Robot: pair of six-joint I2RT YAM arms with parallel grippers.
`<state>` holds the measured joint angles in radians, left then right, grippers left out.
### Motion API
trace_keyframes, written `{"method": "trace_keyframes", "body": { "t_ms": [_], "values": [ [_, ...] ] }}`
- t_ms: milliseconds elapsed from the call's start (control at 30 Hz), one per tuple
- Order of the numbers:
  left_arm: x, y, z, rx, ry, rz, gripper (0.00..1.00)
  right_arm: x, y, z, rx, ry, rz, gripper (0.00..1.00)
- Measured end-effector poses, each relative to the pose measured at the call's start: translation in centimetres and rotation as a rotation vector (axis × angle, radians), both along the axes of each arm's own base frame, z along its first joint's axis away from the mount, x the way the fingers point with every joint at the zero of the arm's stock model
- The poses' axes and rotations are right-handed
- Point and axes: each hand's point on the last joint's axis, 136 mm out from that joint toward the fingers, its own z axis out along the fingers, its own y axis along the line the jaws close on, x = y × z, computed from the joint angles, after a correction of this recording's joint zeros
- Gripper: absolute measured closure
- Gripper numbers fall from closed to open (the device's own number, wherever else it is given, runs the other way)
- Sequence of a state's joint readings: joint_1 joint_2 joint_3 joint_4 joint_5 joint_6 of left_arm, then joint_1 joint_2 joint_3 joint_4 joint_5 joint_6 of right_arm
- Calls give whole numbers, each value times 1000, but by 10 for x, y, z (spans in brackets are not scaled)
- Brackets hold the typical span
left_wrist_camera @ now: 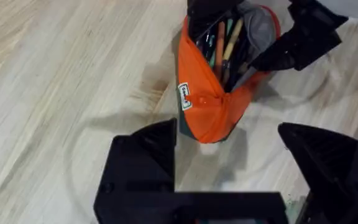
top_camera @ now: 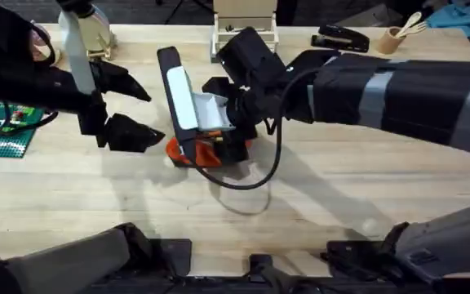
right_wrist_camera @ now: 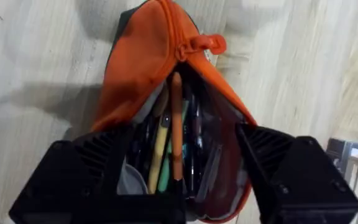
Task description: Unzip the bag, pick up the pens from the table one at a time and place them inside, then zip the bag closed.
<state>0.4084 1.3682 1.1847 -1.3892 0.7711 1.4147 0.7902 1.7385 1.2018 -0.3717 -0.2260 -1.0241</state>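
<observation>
The orange bag [top_camera: 188, 153] lies at the middle of the wooden table [top_camera: 341, 188], its zipper open. Several pens [left_wrist_camera: 222, 46] stand inside the gaping mouth, among them a thin orange pen [right_wrist_camera: 176, 118] in the middle. My right gripper [right_wrist_camera: 176, 138] is open, and its black fingers [right_wrist_camera: 89, 165] straddle the bag's [right_wrist_camera: 145, 68] mouth on both sides. The zipper pull [right_wrist_camera: 207, 43] sits at the closed far end. My left gripper [left_wrist_camera: 227, 132] is open just short of the bag's [left_wrist_camera: 207, 102] closed end, touching nothing; from overhead it [top_camera: 152, 114] hangs left of the bag.
A black stapler [top_camera: 341, 37] and a cup of wooden utensils [top_camera: 395, 37] stand at the back right. At the far left lies a green baseplate [top_camera: 2, 132], with a white bottle [top_camera: 84, 33] behind it. A black cable [top_camera: 255, 175] loops beside the bag.
</observation>
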Motion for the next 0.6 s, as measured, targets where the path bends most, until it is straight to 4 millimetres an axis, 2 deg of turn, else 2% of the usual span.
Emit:
{"method": "trace_keyframes", "body": {
  "t_ms": [167,400,600],
  "values": [
    [0,0,0,1,-3,0,7,0,0,0,4,20,-26,5],
    [0,0,0,8,-17,-18,7,-5,-7,2,4,156,-188,5],
    [0,0,0,27,-61,-67,7,-10,-11,30,-14,237,-267,5]
  ]
}}
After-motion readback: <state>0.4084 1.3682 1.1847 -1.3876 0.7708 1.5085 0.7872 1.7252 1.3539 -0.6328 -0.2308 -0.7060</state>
